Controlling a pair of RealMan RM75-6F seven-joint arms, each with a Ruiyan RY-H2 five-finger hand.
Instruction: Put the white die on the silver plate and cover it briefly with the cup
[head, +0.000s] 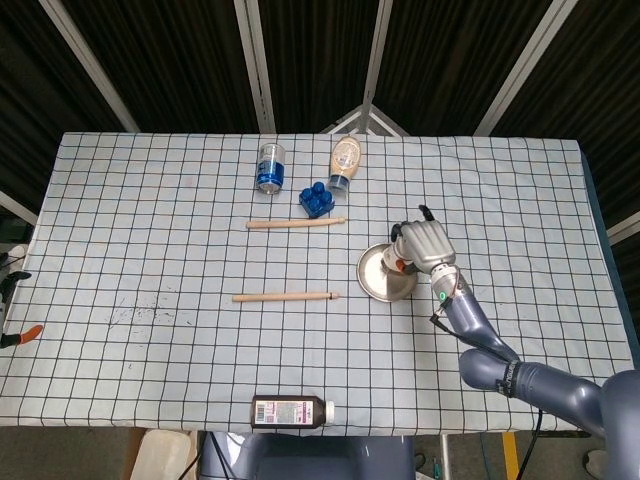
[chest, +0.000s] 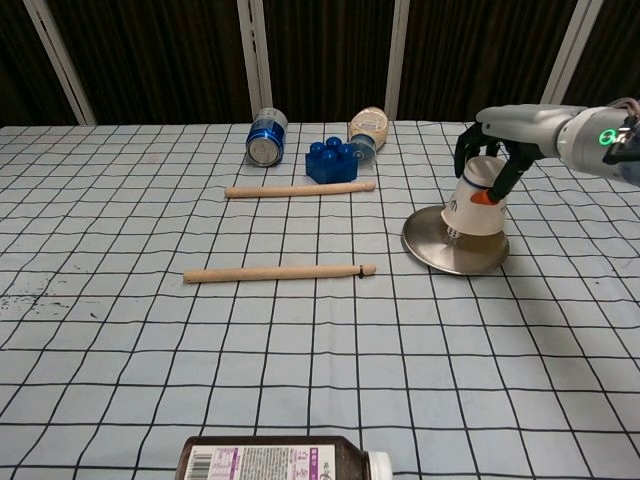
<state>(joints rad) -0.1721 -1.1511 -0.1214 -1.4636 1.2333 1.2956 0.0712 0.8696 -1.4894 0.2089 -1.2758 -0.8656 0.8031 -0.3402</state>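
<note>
Fingers (chest: 478, 150) of the right hand (head: 425, 243) curl down around the upturned base of the cup (chest: 477, 203), grasping it mouth-down over the plate (chest: 432, 246). In the chest view the cup leans a little, its rim low over the plate's right half; whether the rim touches the metal cannot be told. The thumb's orange tip shows on the cup just under the fingers. The die is visible in the chest view, under the cup's rim, on the plate. The plate lies on the checked tabletop (head: 150, 250), and everything else can be placed from it. Left of the plate, well apart, a drumstick (head: 285, 297) lies level, its tip toward the plate. Behind and left of the plate a second stick (head: 296, 223) lies level too, with a blue block (head: 317, 200) just behind its plate-side end. Further back and left of the plate a blue can (head: 270, 166) lies on its side, and a beige bottle (head: 345, 161) lies beside it, nearer the plate's line. In front of the plate and to its left, at the tabletop's near edge, a dark bottle (head: 291, 411) with a white label lies on its side. The left hand appears only in the head view.
</note>
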